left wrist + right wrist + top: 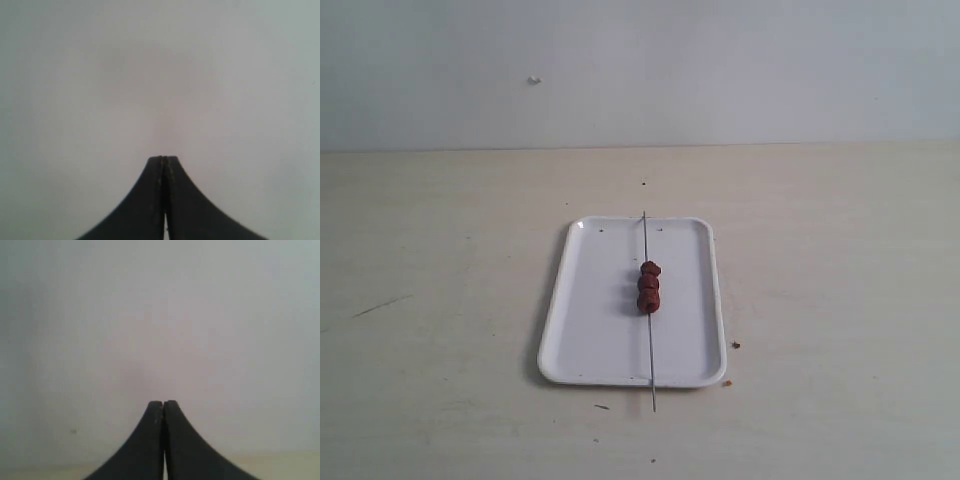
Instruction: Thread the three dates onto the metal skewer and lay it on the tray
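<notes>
In the exterior view the white tray [590,330] lies in the middle of the table. Across it lengthwise rests the thin metal skewer [647,345], its ends sticking out past both short rims. Three dark reddish-brown dates [649,287] are threaded on it, packed together near the tray's middle. Neither arm shows in the exterior view. My left gripper [164,159] is shut with nothing between its black fingers and faces a plain pale wall. My right gripper [163,402] is shut and empty too, facing the same kind of wall.
Tiny reddish crumbs [735,345] lie on the table just right of the tray, with another crumb [725,382] by its near right corner. A pale wall rises behind the beige table [840,300].
</notes>
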Robot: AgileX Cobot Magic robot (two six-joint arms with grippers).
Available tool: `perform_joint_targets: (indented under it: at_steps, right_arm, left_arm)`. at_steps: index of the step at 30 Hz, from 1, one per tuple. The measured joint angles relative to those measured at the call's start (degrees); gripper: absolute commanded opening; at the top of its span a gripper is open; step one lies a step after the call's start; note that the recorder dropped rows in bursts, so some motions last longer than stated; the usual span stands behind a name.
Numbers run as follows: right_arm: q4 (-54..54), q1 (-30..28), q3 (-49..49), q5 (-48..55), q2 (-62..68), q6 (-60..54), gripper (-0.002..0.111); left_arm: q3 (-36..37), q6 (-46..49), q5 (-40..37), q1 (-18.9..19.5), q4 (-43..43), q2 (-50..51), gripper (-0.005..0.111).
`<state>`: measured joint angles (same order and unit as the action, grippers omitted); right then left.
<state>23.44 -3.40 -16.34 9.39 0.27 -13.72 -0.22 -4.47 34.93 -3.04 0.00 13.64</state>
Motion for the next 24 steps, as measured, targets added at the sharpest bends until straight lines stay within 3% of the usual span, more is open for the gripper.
perform_joint_targets:
  at_steps: [4,10,14,19,24]
  right_arm:
    - [-5.77,-2.51,4.91,3.25,0.0,5.12,0.0]
    - [-11.36,-2.9,12.43,4.08,0.0,8.68,0.0]
    - [-15.13,-2.9,15.44,4.08,0.0,12.26,0.0]
    - [-18.08,-2.98,16.1,4.87,0.0,15.79,0.0]
    - [-18.86,-2.98,16.1,5.32,0.0,19.6,0.0]
  left_arm:
    - [0.0,0.0,-1.02,0.0,0.0,0.0,0.0]
    - [0.0,0.0,-9.52,0.0,0.0,-0.72,0.0]
    - [0.0,0.0,-21.65,0.13,0.0,-3.94,0.0]
    - [0.0,0.0,-43.59,0.83,0.0,-9.82,0.0]
    - [0.27,0.0,-53.45,2.3,0.0,-13.24,0.0]
